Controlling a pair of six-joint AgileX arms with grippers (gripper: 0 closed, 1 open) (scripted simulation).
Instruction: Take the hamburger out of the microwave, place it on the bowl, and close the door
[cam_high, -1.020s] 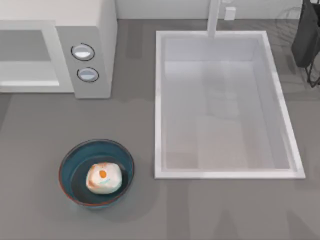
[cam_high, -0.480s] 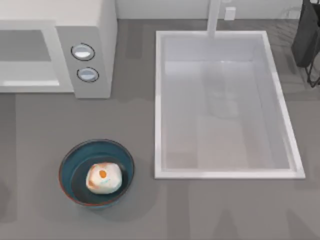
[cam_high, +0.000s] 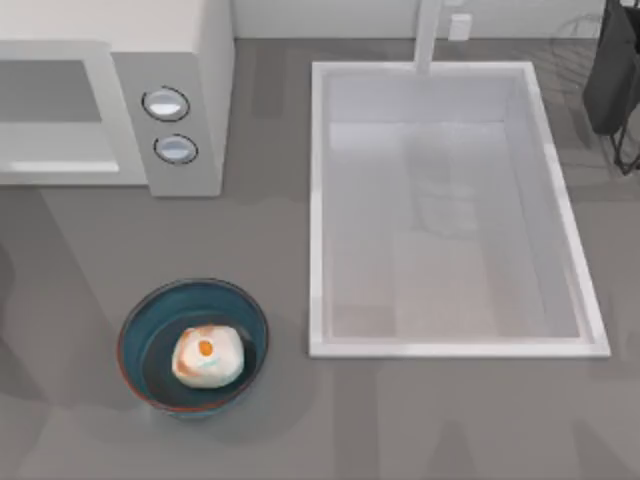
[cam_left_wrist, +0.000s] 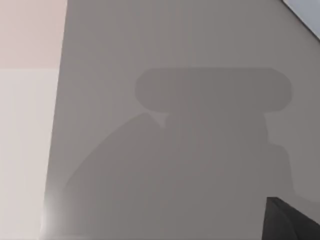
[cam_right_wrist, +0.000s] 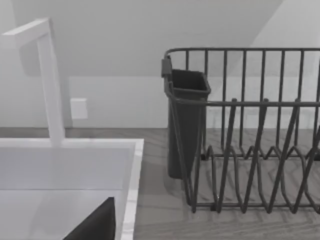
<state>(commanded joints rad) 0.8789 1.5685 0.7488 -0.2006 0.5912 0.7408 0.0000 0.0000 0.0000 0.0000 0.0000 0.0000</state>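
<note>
While neither arm reaches over the work area in the top view, each wrist camera catches a dark corner of gripper body at its picture's edge: the left gripper (cam_left_wrist: 292, 220) hangs over bare grey countertop (cam_left_wrist: 175, 45), where a broad blocky shadow (cam_left_wrist: 212, 90) falls, and the right gripper (cam_right_wrist: 95, 225) faces the far right corner of the sink and the dish rack. No fingers are visible on either one, so I cannot tell whether they are open or closed.

From above, the hamburger (cam_high: 207, 356) lies inside the bowl (cam_high: 140, 330), slightly toward its lower half. It is a small rounded whitish-cream lump with tan-orange patches along its left side and one bright orange spot on top, much smaller than the bowl around it. That bowl is round and wide, blue-teal glazed, with a reddish-brown rim and a dark grey-blue inside, and it stands on the counter at the lower left.

At the upper left is the microwave (cam_high: 200, 70), a white box with two round silver-rimmed dials (cam_high: 166, 103) stacked on its side panel. Its front window area looks grey with a paler strip along the bottom; whether the door is open or shut is not clear from this angle.

A white rectangular sink basin (cam_high: 320, 200) takes up the table's centre and right, with a white faucet (cam_right_wrist: 50, 85) rising at its far edge. Beside it, at the far right, stands a dark wire dish rack (cam_right_wrist: 250, 130) holding a dark utensil cup (cam_right_wrist: 187, 120).
</note>
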